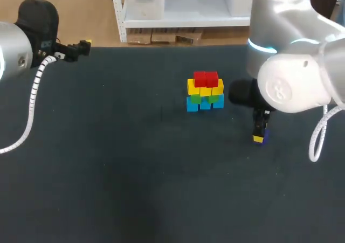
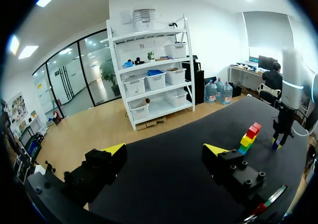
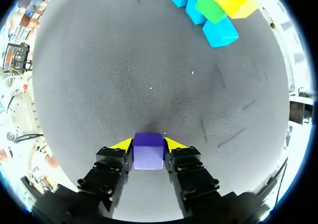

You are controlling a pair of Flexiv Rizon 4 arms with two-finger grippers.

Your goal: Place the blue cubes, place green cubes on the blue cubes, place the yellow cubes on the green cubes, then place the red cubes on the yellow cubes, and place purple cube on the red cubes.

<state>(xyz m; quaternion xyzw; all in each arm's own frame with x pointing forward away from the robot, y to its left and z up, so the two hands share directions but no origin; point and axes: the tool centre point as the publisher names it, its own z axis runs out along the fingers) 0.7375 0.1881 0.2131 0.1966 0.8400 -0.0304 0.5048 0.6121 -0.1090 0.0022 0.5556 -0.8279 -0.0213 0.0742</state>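
The dark table (image 1: pixel 108 167) carries a stack (image 1: pixel 205 92) of cubes. The right arm (image 1: pixel 294 81) comes in on the stack's right and bends down beside it. The left arm (image 1: pixel 11 54) sits well apart from the stack, far to its left and farther back. Its left gripper (image 2: pixel 164 148) has its fingers spread wide and points toward the stack.

In the stack, blue cubes (image 1: pixel 205 104) lie at the bottom, with green cubes (image 1: pixel 209 98) on them. Yellow cubes (image 1: pixel 205 87) come next, and red cubes (image 1: pixel 206 78) are on top.

The right gripper (image 3: pixel 148 144) is low, near the stack's right front, and clamps the purple cube (image 3: pixel 148 153) from both sides. Whether the cube touches the table cannot be told.
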